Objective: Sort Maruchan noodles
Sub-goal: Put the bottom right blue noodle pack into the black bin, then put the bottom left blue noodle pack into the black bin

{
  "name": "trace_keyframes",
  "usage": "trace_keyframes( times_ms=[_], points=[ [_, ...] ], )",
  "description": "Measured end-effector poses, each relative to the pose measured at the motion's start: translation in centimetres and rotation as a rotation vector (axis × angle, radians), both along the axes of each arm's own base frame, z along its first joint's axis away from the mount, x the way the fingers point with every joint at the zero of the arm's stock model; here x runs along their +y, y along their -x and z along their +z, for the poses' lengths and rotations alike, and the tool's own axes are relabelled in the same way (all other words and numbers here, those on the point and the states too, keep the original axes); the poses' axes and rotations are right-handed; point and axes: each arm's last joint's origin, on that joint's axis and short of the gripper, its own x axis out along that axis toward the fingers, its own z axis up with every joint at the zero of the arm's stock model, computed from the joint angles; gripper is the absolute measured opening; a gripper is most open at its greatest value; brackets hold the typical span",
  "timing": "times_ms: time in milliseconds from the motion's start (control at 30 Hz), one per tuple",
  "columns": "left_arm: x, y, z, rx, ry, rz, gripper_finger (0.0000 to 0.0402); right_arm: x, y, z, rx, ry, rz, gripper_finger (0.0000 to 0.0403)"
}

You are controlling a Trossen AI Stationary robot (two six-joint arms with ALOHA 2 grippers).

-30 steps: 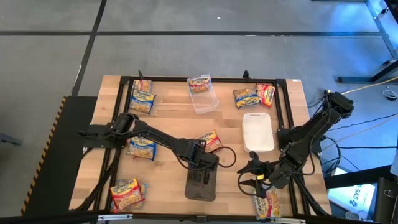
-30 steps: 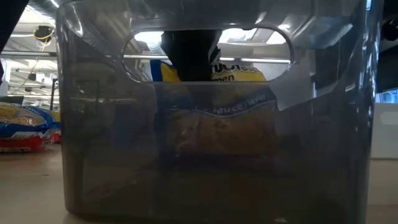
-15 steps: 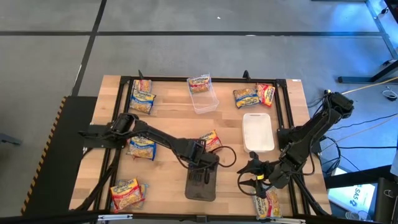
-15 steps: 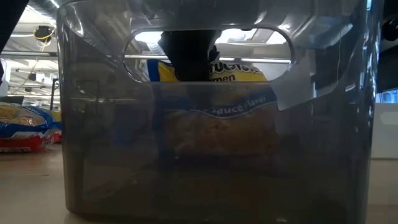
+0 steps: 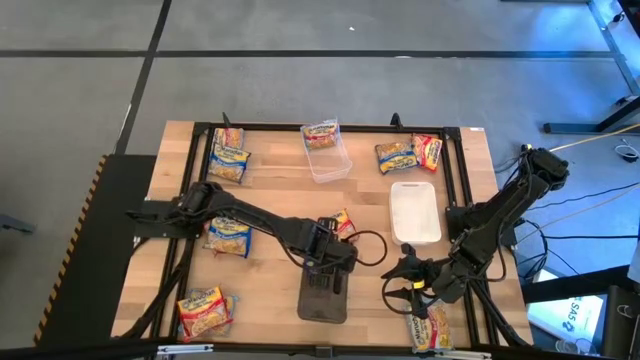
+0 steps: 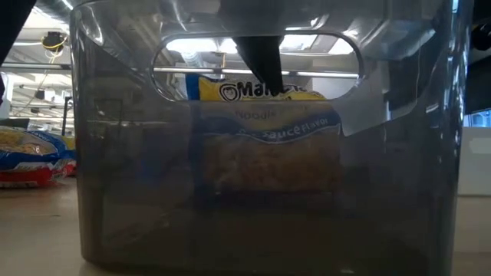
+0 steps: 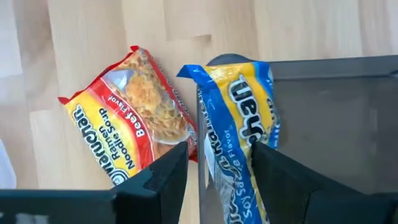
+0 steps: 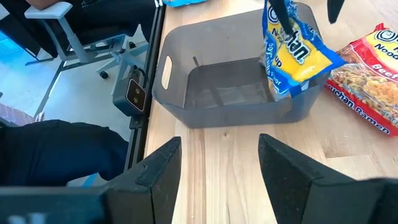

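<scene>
Blue-banded noodle packet [image 7: 239, 124] standing upright inside dark grey tray [image 5: 323, 293], against its far wall, left end effector [image 5: 335, 268] above with fingers apart, released; right end effector [image 5: 397, 287] apart, empty, to right of tray, high above worktop [image 5: 270, 190].

From overhead I get even, soft light on the tabletop [image 5: 270, 160], with only faint shadows under the arms. A blue glow tints the floor at the far right corner. My low camera looks through the smoky grey tray [image 6: 253, 192], dimming everything behind it (ceiling lights glare along its rim). Both wrist pictures are bright, their near fingers blurred.
</scene>
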Motion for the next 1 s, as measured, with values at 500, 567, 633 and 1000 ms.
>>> trace_keyframes(
  times_ms=[500, 567, 633, 1000],
  points=[
    [-0.4, 0.3, 4.0, -0.067, 0.002, -0.005, 0.0171, -0.1, 0.0, 0.0, -0.015, 0.019, -0.027, 0.0186],
    [-0.5, 1.2, 4.4, -0.025, -0.014, 0.006, 0.0171, -0.1, 0.0, 0.0, -0.016, 0.021, -0.031, 0.0186],
    [-0.7, 2.4, 5.0, -0.028, -0.056, 0.051, 0.0172, -0.1, 0.0, 0.0, -0.016, 0.025, -0.034, 0.0186],
    [1.8, 13.5, 5.5, -0.121, 0.063, 0.332, 0.0174, -1.6, -1.3, 0.0, -0.066, 0.202, -0.06, 0.0186]
  ],
)
